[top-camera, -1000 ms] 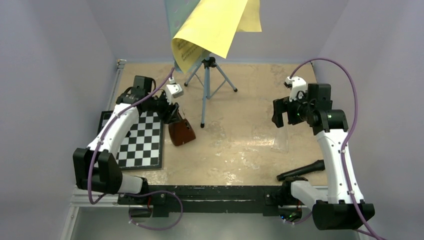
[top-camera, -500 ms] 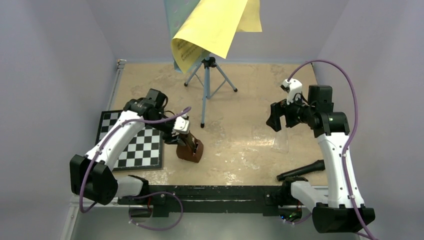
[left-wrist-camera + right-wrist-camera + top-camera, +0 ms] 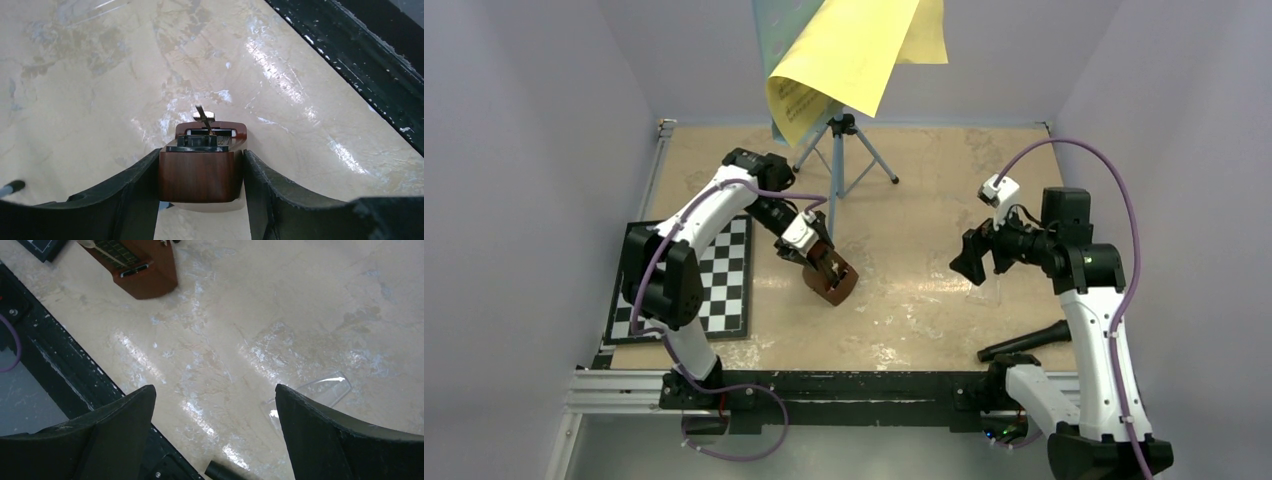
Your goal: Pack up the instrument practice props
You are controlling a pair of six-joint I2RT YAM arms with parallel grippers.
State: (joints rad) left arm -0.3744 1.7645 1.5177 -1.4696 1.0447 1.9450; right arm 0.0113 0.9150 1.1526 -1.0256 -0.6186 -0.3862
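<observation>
My left gripper (image 3: 827,268) is shut on the small brown metronome (image 3: 832,280), held tilted just above the table's middle. In the left wrist view both fingers press the metronome's (image 3: 200,175) wooden sides, and its pendulum points away from me. The yellow music sheets (image 3: 854,50) hang over the light-blue music stand (image 3: 774,18) on its thin tripod legs (image 3: 836,180) at the back. At centre right, my right gripper (image 3: 972,262) hangs open over bare table with nothing between its fingers (image 3: 214,390). The metronome (image 3: 140,265) shows at the top left of the right wrist view.
A black-and-white chessboard (image 3: 714,285) lies at the left. A clear plastic piece (image 3: 320,392) lies flat on the table under my right gripper. A black cylinder (image 3: 1024,342) rests near the front right edge. The black base rail (image 3: 854,385) runs along the front.
My left arm has carried the metronome from beside the chessboard rightward toward the table's middle. My right gripper has shifted left and toward the front.
</observation>
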